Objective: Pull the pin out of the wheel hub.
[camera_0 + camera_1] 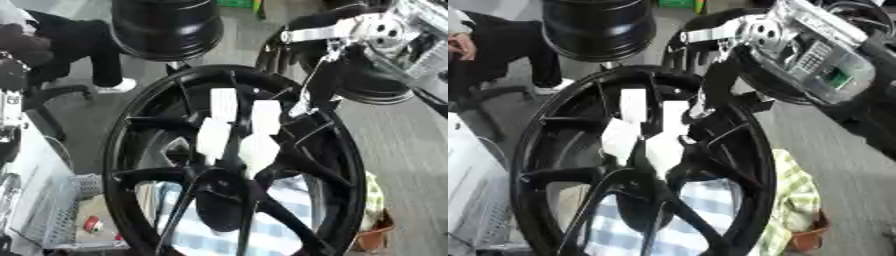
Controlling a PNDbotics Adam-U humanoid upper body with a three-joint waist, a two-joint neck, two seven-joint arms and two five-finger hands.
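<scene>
R hand reaches hub at 2 o'clock by white pins; fingers can't tell.

Our right arm comes in from the upper right, wrist bent downward. Our right hand points its fingers down, their curl unclear.

black wheel hub (white pins), blue-checked cloth.

Pins in wheel hub centre
</scene>
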